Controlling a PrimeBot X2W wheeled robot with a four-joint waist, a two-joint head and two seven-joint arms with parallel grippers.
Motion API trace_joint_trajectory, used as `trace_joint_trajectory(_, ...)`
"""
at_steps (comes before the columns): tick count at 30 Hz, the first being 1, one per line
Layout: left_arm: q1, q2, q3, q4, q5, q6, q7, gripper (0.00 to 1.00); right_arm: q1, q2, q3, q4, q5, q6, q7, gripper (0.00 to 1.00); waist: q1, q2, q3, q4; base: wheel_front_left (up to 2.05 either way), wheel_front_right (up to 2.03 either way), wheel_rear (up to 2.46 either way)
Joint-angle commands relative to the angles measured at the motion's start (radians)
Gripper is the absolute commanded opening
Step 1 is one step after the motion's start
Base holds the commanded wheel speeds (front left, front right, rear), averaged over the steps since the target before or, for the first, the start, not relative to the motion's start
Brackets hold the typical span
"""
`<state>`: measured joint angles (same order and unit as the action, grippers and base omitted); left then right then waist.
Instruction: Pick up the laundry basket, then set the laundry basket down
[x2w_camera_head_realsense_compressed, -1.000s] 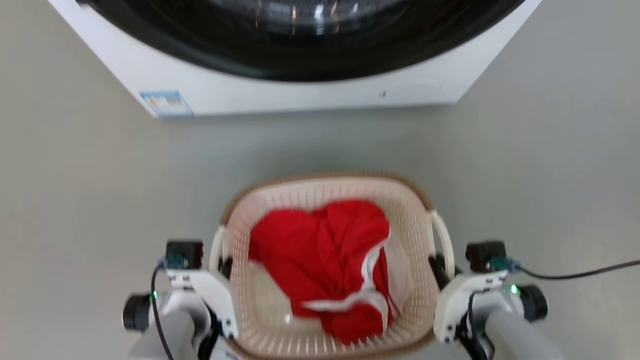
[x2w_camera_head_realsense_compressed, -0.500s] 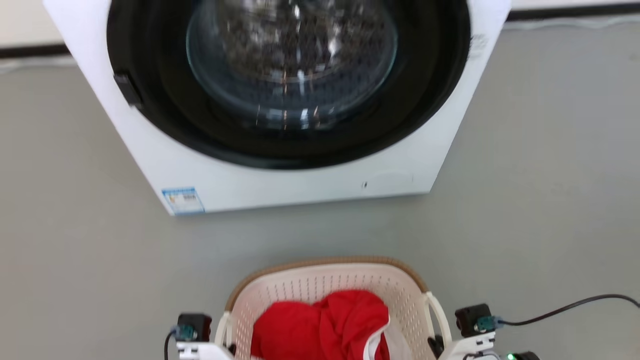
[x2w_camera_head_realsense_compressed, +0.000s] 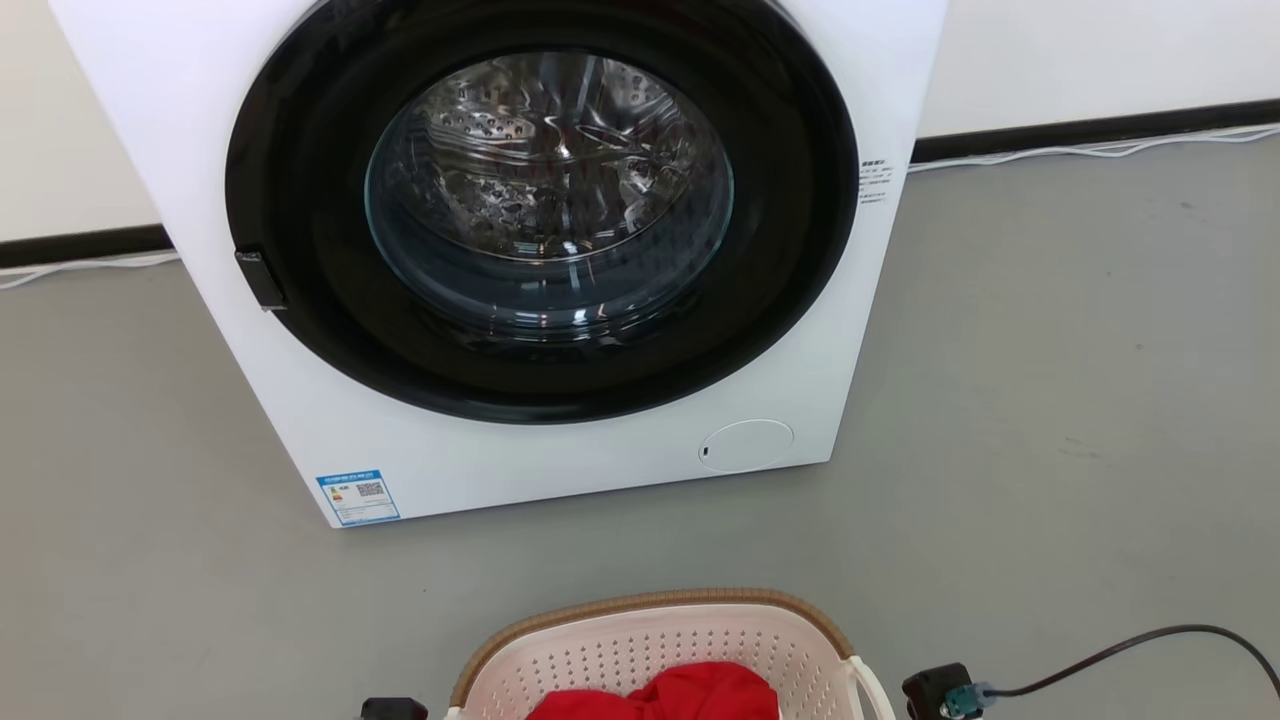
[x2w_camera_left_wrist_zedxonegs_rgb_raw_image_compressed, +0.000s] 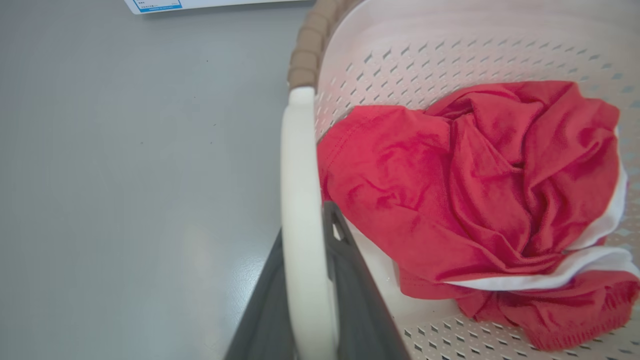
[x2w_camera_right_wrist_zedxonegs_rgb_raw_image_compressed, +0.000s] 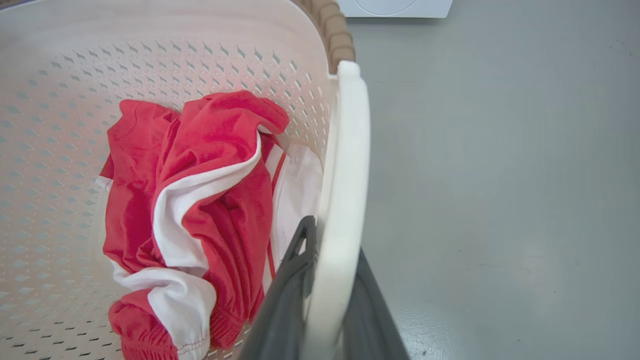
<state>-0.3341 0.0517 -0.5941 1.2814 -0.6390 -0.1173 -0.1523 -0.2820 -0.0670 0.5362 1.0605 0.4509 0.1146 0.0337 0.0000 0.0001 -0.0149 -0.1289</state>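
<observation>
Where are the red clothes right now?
The red clothes lie crumpled inside the laundry basket, low in the middle of the head view, in front of the washing machine.

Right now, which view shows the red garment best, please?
The left wrist view: the red garment lies large and nearly whole in the basket. The right wrist view shows it smaller, cut at the bottom; the head view shows its top.
</observation>
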Motion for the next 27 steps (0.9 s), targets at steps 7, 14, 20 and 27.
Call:
trace_joint_trajectory(7, -0.016, -0.001, -0.017, -0.044, -0.025, 0.002, -0.009, 0.0, 0.018, 0.017, 0.032, -0.066, -0.013, 0.016, 0.028, 0.0, 0.0, -0.0001, -0.004, -0.009, 0.0, 0.0, 0.0)
trace_joint_trajectory(14, -0.016, -0.001, -0.037, -0.048, -0.046, 0.005, -0.009, 0.0, 0.03, 0.017, 0.023, -0.08, -0.02, 0.016, 0.035, 0.0, 0.0, -0.0001, -0.002, -0.011, 0.0, 0.0, 0.0)
trace_joint_trajectory(20, -0.019, -0.001, -0.053, -0.046, -0.061, 0.007, -0.011, 0.0, 0.035, 0.017, 0.022, -0.08, -0.012, 0.016, 0.03, 0.0, 0.0, -0.0001, -0.002, -0.013, 0.0, 0.0, 0.0)
trace_joint_trajectory(27, -0.025, -0.001, -0.068, -0.038, -0.073, 0.01, -0.015, 0.0, 0.031, 0.017, 0.035, -0.067, 0.001, 0.016, 0.017, 0.0, 0.0, -0.0001, -0.002, -0.017, 0.0, 0.0, 0.0)
